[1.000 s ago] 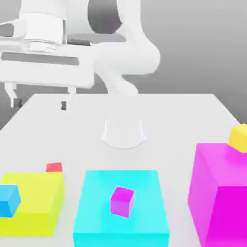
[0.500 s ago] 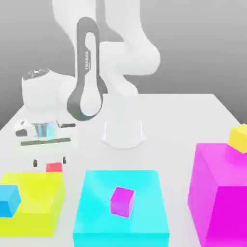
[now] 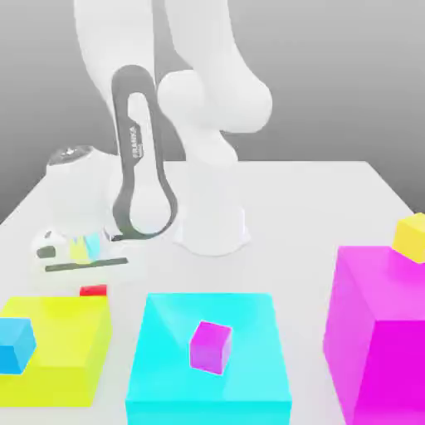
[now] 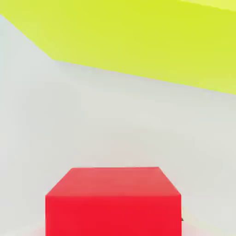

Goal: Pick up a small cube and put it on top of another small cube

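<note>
A small red cube lies on the white table just behind the big yellow block. My gripper has come straight down over it, its hand low above the table, and is shut on the red cube. The hand view has the red cube very close, with the yellow block's side beyond it. Other small cubes: a blue one on the yellow block, a magenta one on the cyan block, and a yellow one on the magenta block.
The arm's white base stands at the table's middle. The three big blocks line the near edge, the magenta one tallest at the exterior view's right. White table lies behind them.
The arm swung from high at the back down to the red cube. Over the last half second the hand dropped lower over the cube and the gripper went from open to shut.
</note>
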